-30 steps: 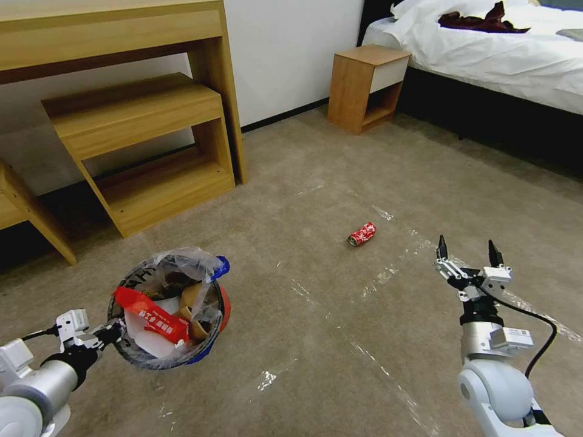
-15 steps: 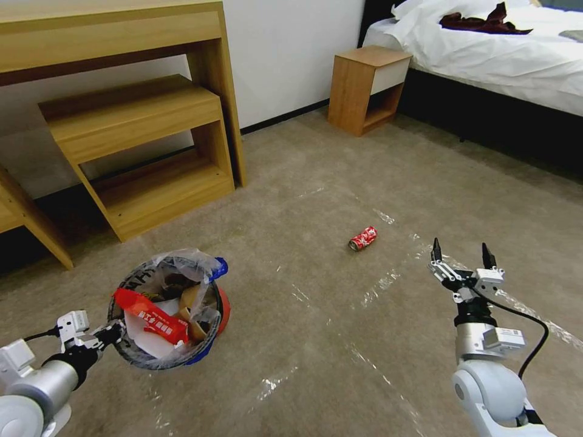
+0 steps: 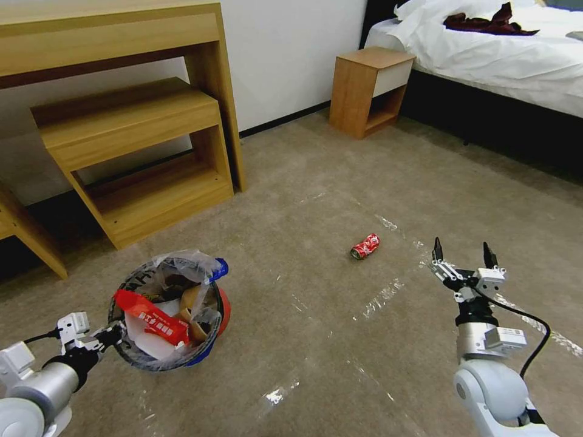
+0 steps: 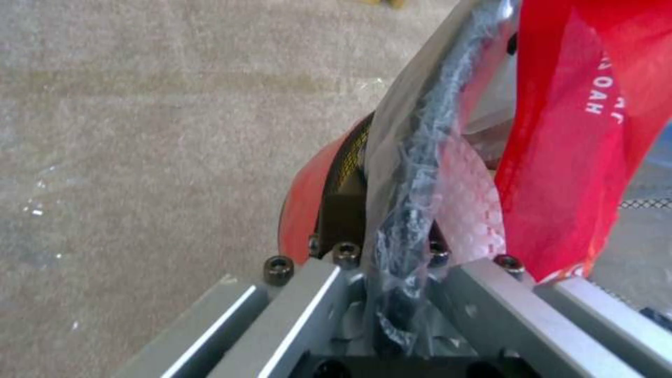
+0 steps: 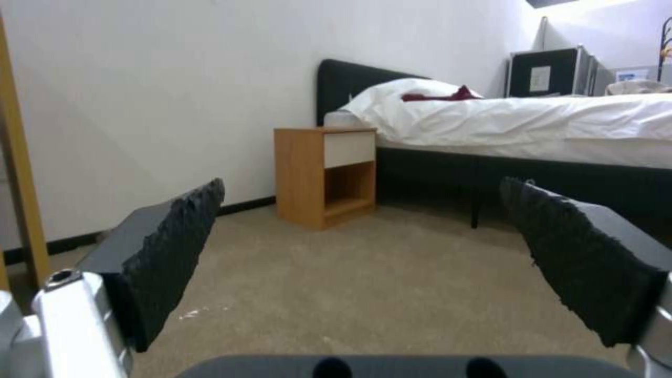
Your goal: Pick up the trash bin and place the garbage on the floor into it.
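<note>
My left gripper (image 3: 114, 333) is shut on the black rim of the trash bin (image 3: 214, 347), which hangs just above the floor (image 3: 340, 182) at lower left. The bin has red and blue sides and a crinkly clear bag; it holds a red wrapper (image 3: 150, 315), tan carton pieces and white paper. In the left wrist view the rim (image 4: 413, 173) and bag run between my fingers. A crushed red can (image 3: 365, 246) lies on the carpet at centre right. My right gripper (image 3: 463, 252) is open, raised right of the can and nearer to me, holding nothing.
A wooden desk with shelves (image 3: 130, 130) stands at the back left. A small wooden nightstand (image 3: 367, 91) sits by the wall, beside a bed (image 3: 498, 54) with white bedding at the back right. Shiny tape strips (image 3: 379, 297) cross the carpet.
The whole head view has shifted slightly, so the camera moved. The can sits a little lower in the picture. Both grippers keep their states; the bin stays held.
</note>
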Robot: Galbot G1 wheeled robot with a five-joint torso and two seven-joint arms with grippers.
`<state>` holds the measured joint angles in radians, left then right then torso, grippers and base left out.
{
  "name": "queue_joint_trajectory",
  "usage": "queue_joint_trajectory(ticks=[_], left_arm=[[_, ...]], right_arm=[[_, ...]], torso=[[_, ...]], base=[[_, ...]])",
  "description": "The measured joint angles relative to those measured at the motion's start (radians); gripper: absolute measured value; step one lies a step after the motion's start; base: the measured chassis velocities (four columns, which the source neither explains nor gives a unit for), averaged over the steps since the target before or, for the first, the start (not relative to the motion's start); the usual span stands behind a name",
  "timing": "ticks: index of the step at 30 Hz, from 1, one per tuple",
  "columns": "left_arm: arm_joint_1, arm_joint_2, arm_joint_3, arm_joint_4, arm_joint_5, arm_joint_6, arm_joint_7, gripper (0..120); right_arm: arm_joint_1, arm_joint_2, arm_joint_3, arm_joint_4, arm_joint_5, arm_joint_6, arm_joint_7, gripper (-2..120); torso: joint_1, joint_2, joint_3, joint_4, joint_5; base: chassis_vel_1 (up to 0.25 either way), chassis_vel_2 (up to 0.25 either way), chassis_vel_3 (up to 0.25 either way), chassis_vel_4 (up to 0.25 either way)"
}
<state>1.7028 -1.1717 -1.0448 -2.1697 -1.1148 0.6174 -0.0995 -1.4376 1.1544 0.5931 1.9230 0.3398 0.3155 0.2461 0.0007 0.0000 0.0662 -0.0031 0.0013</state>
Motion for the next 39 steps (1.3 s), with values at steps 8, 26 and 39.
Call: queue_joint_trajectory(ticks=[8, 26, 39], left_arm=[[0.004, -0.001, -0.003, -0.006, -0.001, -0.001, 0.0, 0], [0.007, -0.001, -0.004, -0.01, -0.005, -0.002, 0.003, 0], [0.005, -0.002, -0.003, -0.007, -0.003, -0.003, 0.003, 0]], right_arm=[[-0.003, 0.003, 0.003, 0.002, -0.006, 0.001, 0.0, 100], [-0.012, 0.009, 0.01, 0.01, -0.017, 0.001, -0.001, 100], [-0.008, 0.01, 0.009, 0.005, -0.017, 0.002, -0.001, 100]], torso=[[0.0, 0.0, 0.0, 0.0, -0.0001], [0.0, 0.0, 0.0, 0.0001, -0.0001], [0.0, 0.0, 0.0, 0.0001, 0.0001]], base=[[-0.07, 0.08, 0.062, -0.07], [-0.082, 0.076, 0.081, -0.08], [-0.097, 0.096, 0.087, -0.09]])
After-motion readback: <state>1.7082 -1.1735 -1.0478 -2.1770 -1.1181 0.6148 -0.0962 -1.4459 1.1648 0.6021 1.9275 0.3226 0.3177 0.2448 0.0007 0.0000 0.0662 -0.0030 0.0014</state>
